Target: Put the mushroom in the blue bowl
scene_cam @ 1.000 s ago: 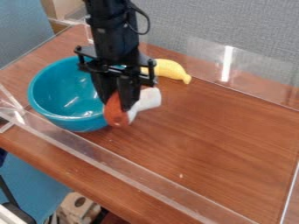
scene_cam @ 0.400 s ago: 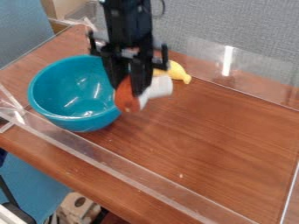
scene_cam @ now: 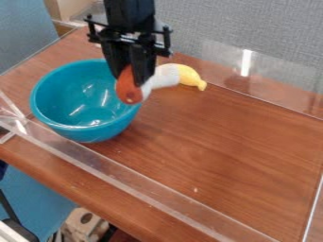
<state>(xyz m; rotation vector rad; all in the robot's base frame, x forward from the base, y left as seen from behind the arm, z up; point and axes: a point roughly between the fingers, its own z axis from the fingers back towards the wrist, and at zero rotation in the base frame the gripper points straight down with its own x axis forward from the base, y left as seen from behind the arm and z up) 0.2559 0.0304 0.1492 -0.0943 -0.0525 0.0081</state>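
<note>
Mushroom (scene_cam: 136, 87), rounded red cap, between jaws beside glossy blue bowl (scene_cam: 70, 112)

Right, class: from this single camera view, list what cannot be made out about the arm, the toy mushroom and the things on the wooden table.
- Black arm: cut off by the top edge.
- Fingers: tips blurred and dark against the small red-capped toy mushroom, so the exact contact is unclear.
- Yellow plastic banana: left end hidden behind the mushroom's white stem.
- Large teal-blue plastic bowl: far rim partly hidden by the arm.

Banana (scene_cam: 187, 78) just beside blue bowl (scene_cam: 57, 99)
</note>
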